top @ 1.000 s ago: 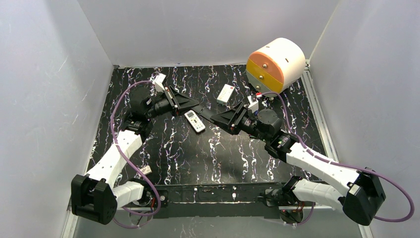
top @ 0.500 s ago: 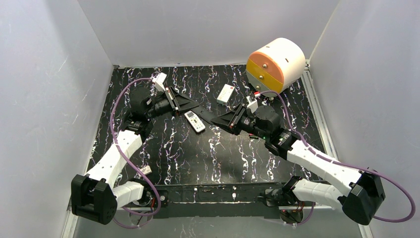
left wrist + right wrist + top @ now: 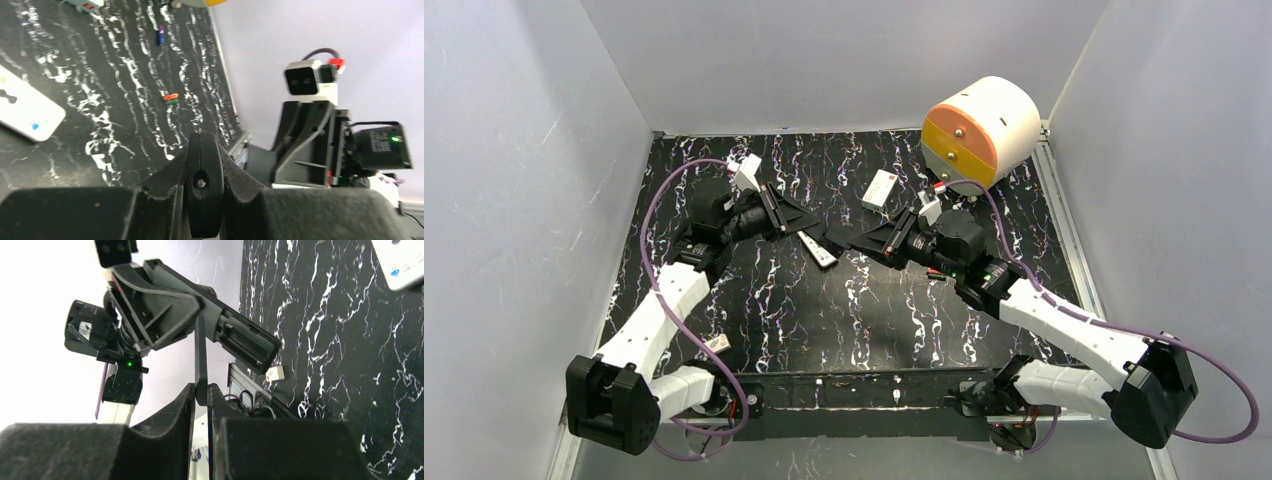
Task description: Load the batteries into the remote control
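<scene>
The white remote control [image 3: 816, 249] lies on the black marbled table just below where the two grippers meet. It also shows at the left edge of the left wrist view [image 3: 25, 111] and the top right of the right wrist view [image 3: 404, 265]. My left gripper [image 3: 820, 229] [image 3: 204, 155] is shut on a black bar [image 3: 204, 185]. My right gripper [image 3: 844, 243] [image 3: 201, 390] is shut on the same bar's thin other end [image 3: 200, 355]. A green and red pair of batteries [image 3: 171, 98] and a dark battery [image 3: 160, 36] lie apart on the table.
A white box with a red mark [image 3: 880, 189] lies behind the grippers. A white and orange drum [image 3: 980, 131] stands at the back right corner. A small white tag [image 3: 716, 343] sits near the front rail. White walls enclose the table.
The right gripper has closed onto the black bar and stayed about where it was. The left gripper stayed shut and moved a little down. The remote now looks narrower under the grippers.
</scene>
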